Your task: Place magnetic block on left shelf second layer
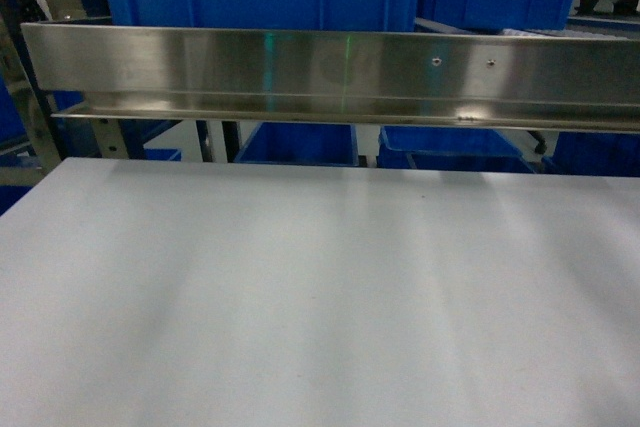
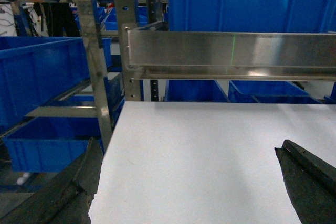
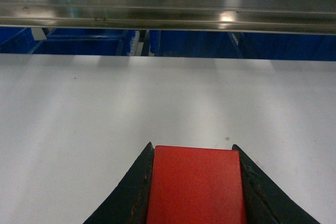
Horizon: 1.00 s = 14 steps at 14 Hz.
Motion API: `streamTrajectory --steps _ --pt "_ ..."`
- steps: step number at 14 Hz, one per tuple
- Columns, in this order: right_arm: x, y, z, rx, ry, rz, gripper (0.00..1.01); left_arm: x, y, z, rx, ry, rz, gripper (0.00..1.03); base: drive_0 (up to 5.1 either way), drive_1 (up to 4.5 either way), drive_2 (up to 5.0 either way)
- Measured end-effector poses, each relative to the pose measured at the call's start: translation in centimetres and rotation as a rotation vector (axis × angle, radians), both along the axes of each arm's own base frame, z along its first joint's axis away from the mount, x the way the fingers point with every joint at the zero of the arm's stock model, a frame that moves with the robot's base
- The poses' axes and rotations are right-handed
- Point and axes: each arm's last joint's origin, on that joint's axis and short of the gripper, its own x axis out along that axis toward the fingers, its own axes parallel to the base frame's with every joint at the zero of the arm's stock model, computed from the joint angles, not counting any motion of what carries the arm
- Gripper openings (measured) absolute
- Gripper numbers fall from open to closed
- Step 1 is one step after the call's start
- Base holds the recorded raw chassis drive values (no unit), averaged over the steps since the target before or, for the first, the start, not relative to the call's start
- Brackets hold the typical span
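The right claw [image 3: 195, 192] pinched a flat red magnetic block [image 3: 195, 184] above the white desk [image 3: 105, 108]. The left claw [image 2: 191, 182] hung spread over the desk's left edge, the tall stainless-steel shelf [image 2: 97, 66] just beyond on the left.

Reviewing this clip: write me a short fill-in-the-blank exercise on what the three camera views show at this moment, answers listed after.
1. The right gripper is shut on a flat block whose colour is ____.
2. The left gripper holds nothing; its jaws stand ____.
3. The plastic bins on the stainless-steel frame rack are ____ in colour.
4. The flat white tabletop passes ____ the horizontal steel rail.

Missing words: red; open; blue; under
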Motion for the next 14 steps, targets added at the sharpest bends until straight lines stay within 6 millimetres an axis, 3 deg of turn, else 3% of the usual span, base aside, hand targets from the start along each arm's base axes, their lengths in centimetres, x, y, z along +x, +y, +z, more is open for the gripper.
streamTrajectory --steps 14 --pt "-0.01 0.0 -0.02 0.0 0.003 0.0 0.34 0.0 0.0 0.0 0.0 0.0 0.0 0.98 -5.0 2.4 2.4"
